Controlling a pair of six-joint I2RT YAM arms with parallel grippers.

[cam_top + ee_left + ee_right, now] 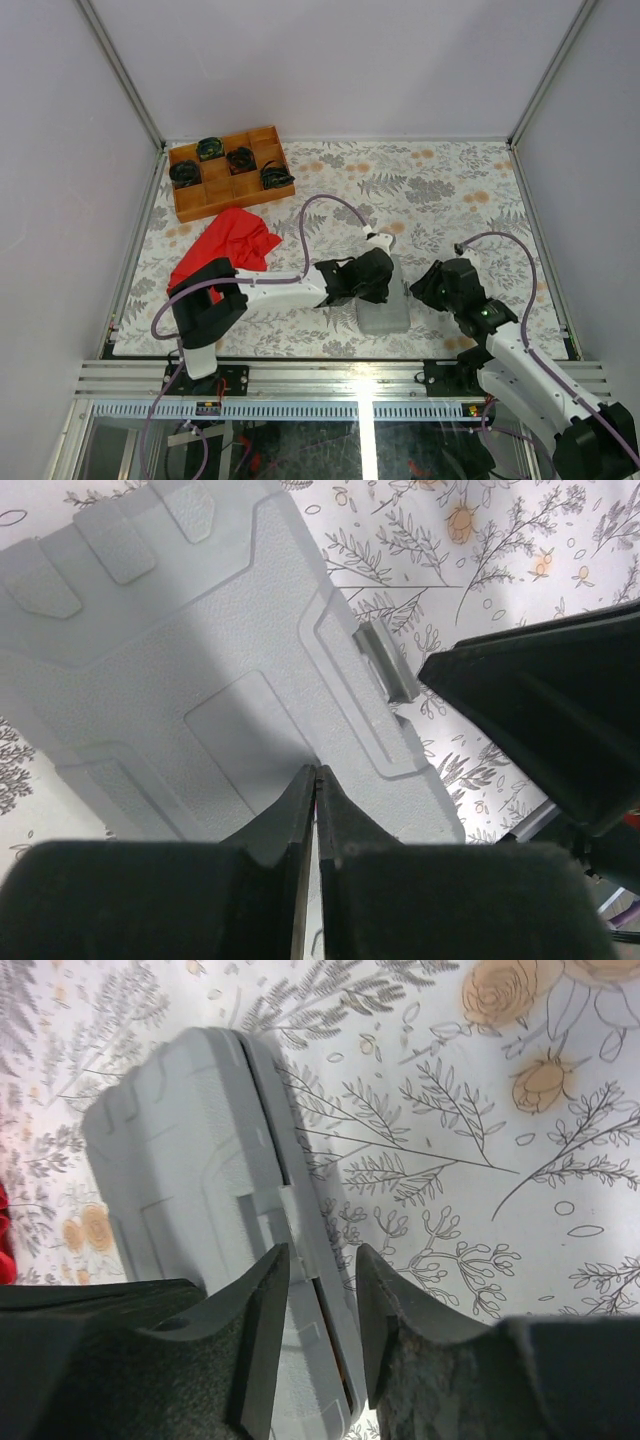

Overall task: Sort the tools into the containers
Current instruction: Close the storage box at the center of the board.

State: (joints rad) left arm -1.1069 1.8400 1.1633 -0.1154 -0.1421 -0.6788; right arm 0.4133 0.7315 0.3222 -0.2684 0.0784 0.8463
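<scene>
Top external view: the grey case lies closed on the floral table, near the front edge, between the two arms. The left gripper sits right over the case's left side. On its wrist camera the left gripper has its fingertips pressed together with nothing between them, just above the textured lid. The right gripper is at the case's right edge. In its own view the right gripper is a little way open, its fingers straddling the case's side seam; whether they touch it, I cannot tell. Far left stand a wooden tray and a red cloth.
</scene>
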